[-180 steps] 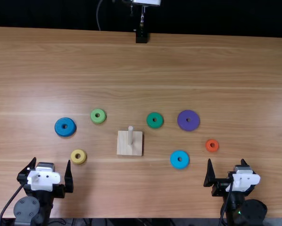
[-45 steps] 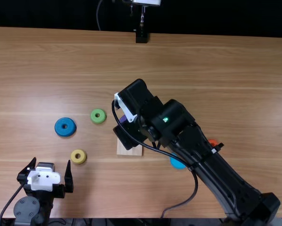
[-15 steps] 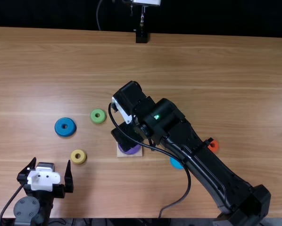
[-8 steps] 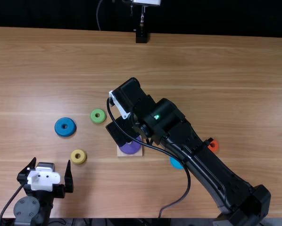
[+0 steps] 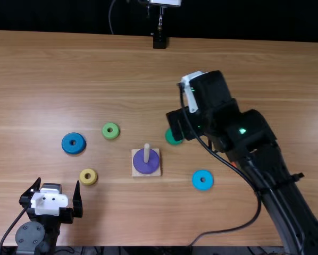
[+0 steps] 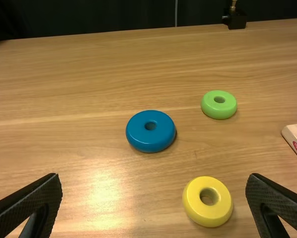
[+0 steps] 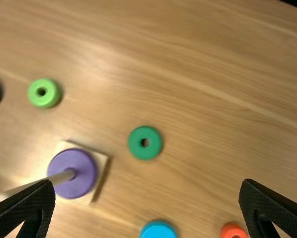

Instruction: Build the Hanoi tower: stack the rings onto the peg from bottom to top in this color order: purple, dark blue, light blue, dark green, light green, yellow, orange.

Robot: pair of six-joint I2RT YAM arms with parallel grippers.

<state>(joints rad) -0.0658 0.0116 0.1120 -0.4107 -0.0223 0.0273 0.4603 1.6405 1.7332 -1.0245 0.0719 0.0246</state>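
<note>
My left gripper (image 5: pixel 52 194) stands open near the table's front left; its fingers spread wide in the left wrist view, gripper (image 6: pixel 154 203). My right gripper (image 5: pixel 177 125) hangs over the area by the dark green ring (image 5: pixel 173 138). In the right wrist view that gripper (image 7: pixel 147 203) is open and holds nothing. The purple ring (image 5: pixel 146 162) lies around the peg (image 5: pixel 147 152) on the square wooden base (image 5: pixel 135 173). Loose on the table are the dark blue ring (image 5: pixel 73 143), light green ring (image 5: pixel 110 130), yellow ring (image 5: pixel 88 177), light blue ring (image 5: pixel 202 180) and orange ring (image 7: pixel 233 231).
The right arm (image 5: pixel 270 175) stretches over the table's right part and partly covers the orange ring in the top view, its cable looping near the light blue ring. A black stand (image 5: pixel 159 41) is at the far edge of the table (image 5: pixel 95 64).
The right arm has swung right and away from the peg, leaving the purple ring around it on the base. The left arm has kept still.
</note>
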